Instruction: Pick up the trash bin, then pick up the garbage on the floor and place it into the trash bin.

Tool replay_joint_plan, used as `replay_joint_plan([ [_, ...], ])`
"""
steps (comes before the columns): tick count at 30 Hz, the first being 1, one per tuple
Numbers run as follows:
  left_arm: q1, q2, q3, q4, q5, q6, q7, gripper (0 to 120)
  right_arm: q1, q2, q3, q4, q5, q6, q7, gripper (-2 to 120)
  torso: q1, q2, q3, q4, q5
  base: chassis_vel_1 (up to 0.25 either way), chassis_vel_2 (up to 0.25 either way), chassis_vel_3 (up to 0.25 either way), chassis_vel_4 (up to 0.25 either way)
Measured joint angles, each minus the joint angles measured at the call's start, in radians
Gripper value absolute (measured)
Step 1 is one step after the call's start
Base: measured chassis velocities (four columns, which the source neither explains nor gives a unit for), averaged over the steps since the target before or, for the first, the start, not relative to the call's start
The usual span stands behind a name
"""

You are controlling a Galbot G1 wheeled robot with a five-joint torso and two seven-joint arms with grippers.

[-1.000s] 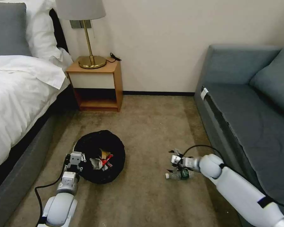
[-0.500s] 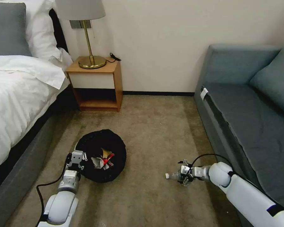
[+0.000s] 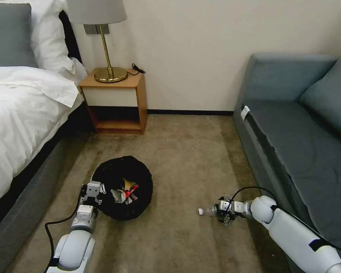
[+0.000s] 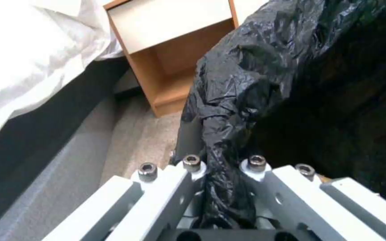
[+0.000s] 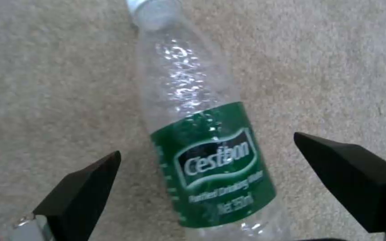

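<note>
- The left pincer [image 3: 93,190] clamps the bagged rim of the bin [image 3: 122,187], its fingers [image 4: 166,187] pinching a fold of crinkled black liner [image 4: 238,100].
- The bin sits on the carpet [image 3: 178,151] between bed [image 3: 22,113] and sofa [image 3: 299,129], with wrappers [image 3: 124,192] inside.
- The right pincer [image 3: 222,211] is low at the carpet, its black fingers [image 5: 81,187] spread wide on either side of the bottle [image 5: 206,144], not touching it.
- The clear, green-labelled bottle lies on its side, cap [image 3: 201,211] pointing toward the bin.
</note>
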Motion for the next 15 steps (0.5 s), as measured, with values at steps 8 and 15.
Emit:
replay_joint_plan([
  [8, 0.002, 0.001, -0.003, 0.0, -0.002, -0.003, 0.002, 2, 0.04, 0.041, 0.002, -0.088, -0.051, 0.019, -0.004, 88, 0.0, 0.0, 0.0, 0.0, 0.0, 0.0, 0.0, 0.0, 0.0],
  [15, 0.0, -0.002, -0.004, 0.011, -0.006, -0.009, 0.004, 2, 0.051, 0.058, 0.002, -0.11, -0.072, 0.027, -0.011, 59, 0.0, 0.0, 0.0, 0.0, 0.0, 0.0, 0.0, 0.0, 0.0],
])
